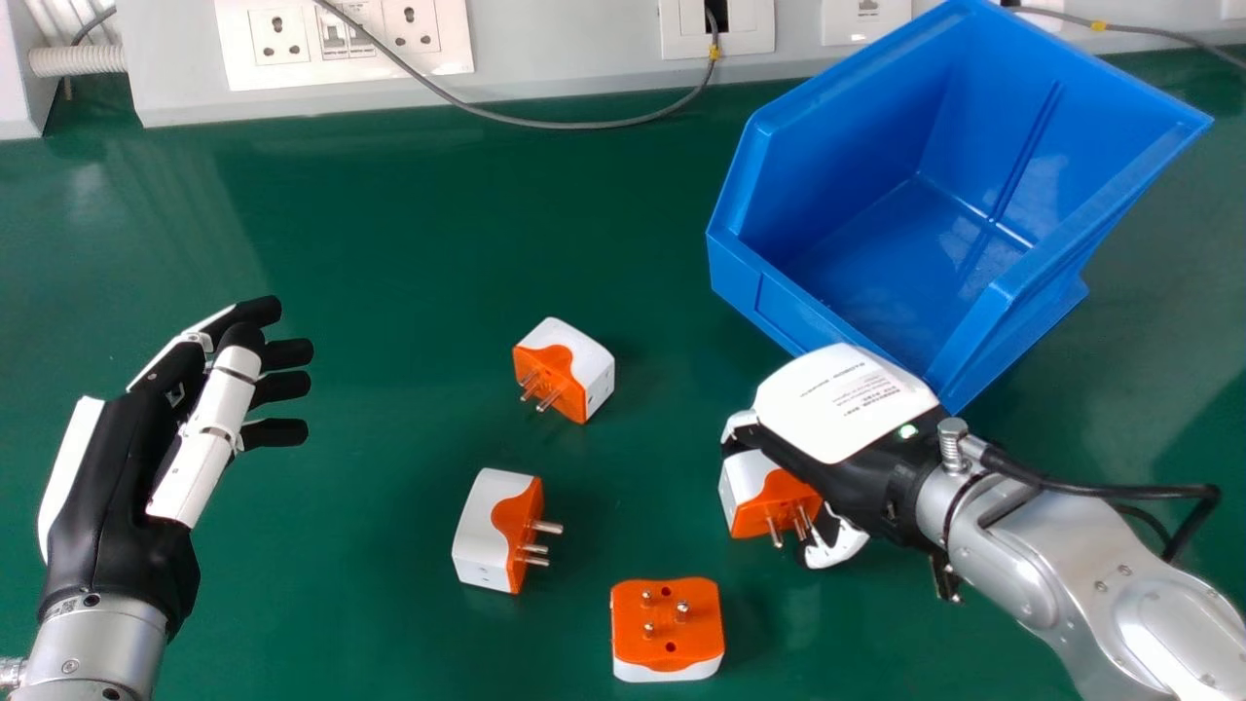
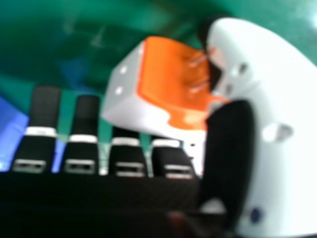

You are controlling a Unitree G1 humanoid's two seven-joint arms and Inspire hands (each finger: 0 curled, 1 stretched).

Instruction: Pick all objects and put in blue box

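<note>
Approx. stage: early, by the look of it. 4 plug adapters in view, 0 in the blue bin [image 1: 769, 302], i.e. all 4 left to box, incl. the one at the R hand [image 1: 839, 404].

That orange-and-white adapter [image 1: 764, 497] sits betw. the R fingers [image 2: 81, 126] and thumb [image 2: 277, 124], pins facing out past the thumb side. R fingers are approx. straight, thumb set well apart w/ the adapter in the gap; its body covers the ends of the fingers nearest the thumb. Can't tell if it's pinched firmly or clear of the green tabletop [image 1: 341, 204]. Current step, prob.: close on it, then lift.

Other 3, all on the tabletop betw. L and R fingers or nearer the robot: upper adapter [image 1: 565, 370], tilted-looking, pins twd the robot; side-lying adapter [image 1: 496, 531], pins twd the R hand; pins-up adapter [image 1: 668, 628], closest to the robot.

Bin's just beyond the R hand, so carry s/b short, but fingers must clear its near wall, else poss. knock.

L hand [image 1: 127, 477] is idle at head view's left, fingers loosely extended, nothing held.
</note>
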